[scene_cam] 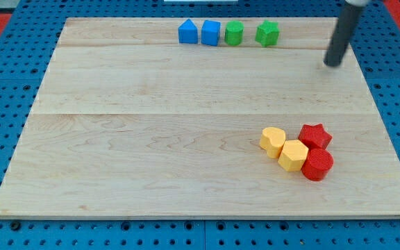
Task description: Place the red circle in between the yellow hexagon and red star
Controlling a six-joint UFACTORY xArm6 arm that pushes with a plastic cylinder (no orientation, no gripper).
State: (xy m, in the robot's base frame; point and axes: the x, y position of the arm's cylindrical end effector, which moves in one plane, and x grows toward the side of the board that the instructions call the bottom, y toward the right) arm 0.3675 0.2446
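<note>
The red circle (317, 165) sits at the view's lower right, touching the yellow hexagon (294, 155) on its left and the red star (315, 135) just above it. A yellow heart-shaped block (273, 141) touches the hexagon's upper left. My tip (333, 64) is at the view's upper right, far above this cluster and touching no block.
Along the view's top edge of the wooden board (117, 139) stand a blue block (187, 32), a blue cube (211, 32), a green round block (235, 32) and a green block (267, 32). Blue pegboard surrounds the board.
</note>
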